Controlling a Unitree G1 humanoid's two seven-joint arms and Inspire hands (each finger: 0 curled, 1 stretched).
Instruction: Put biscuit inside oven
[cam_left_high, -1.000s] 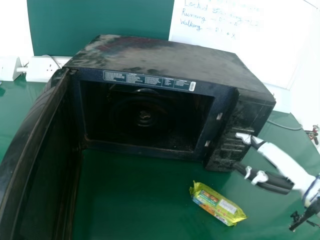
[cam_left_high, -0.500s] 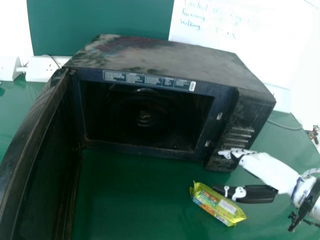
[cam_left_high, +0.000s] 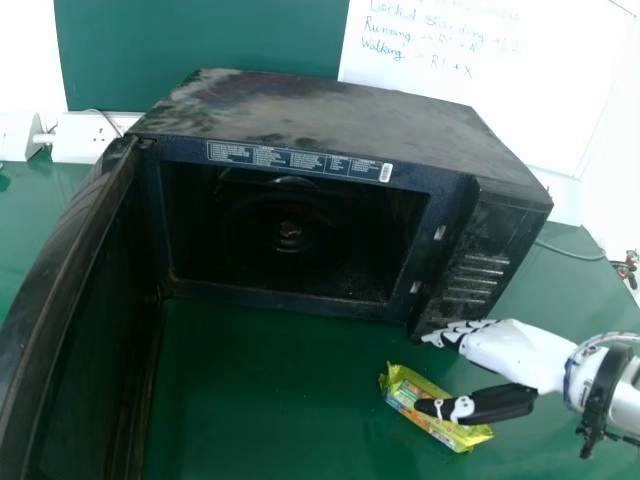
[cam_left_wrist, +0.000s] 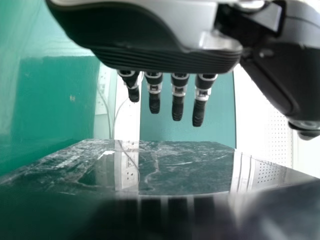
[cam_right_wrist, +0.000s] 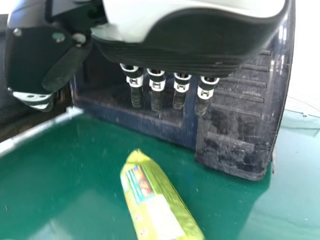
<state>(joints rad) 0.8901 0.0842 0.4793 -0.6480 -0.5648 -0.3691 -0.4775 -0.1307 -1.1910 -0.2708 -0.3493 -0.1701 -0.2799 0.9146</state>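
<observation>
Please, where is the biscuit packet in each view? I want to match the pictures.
Head view: biscuit packet on the table, before the microwave oven, partly behind the right hand.
Right wrist view: on the table before the oven.
Left wrist view: not in it.
Shared landmark: the oven (apparently its top, left wrist view).

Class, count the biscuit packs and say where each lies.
1: the pack lies on the table before the oven, partly hidden by the right hand. The open door may hide others.

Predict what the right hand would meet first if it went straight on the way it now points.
The right hand would probably first meet the oven, low on its front; depth is unclear.
</observation>
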